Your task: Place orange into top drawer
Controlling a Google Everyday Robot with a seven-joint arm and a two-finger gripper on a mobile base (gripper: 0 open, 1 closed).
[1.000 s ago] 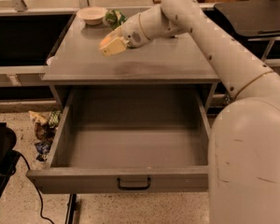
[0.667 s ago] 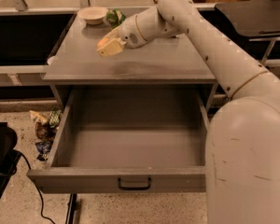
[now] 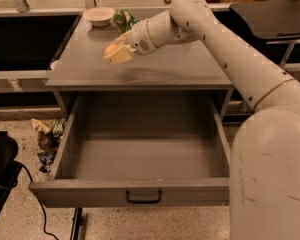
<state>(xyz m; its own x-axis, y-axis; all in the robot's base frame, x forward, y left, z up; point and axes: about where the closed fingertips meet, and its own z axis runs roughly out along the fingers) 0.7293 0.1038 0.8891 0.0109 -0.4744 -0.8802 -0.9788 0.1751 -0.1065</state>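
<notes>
Mid-carry, our gripper [image 3: 116, 53] pinched the orange [image 3: 110, 49] above the counter [image 3: 165, 66]; next we needed to bring it forward over the drawer [image 3: 90, 192].

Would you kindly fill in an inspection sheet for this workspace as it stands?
Surface: flat grey cabinet top, mostly bare.
Job's things: small round orange held above the top; wide grey top drawer pulled open, nothing seen inside.
Clutter: cream bowl and green snack bag at the back left.
Grippers: two-finger gripper shut on the orange, over the top's left part.
Cables: black cable on the floor, lower left.
Surroundings: crumpled wrappers on the floor left of the drawer.
</notes>
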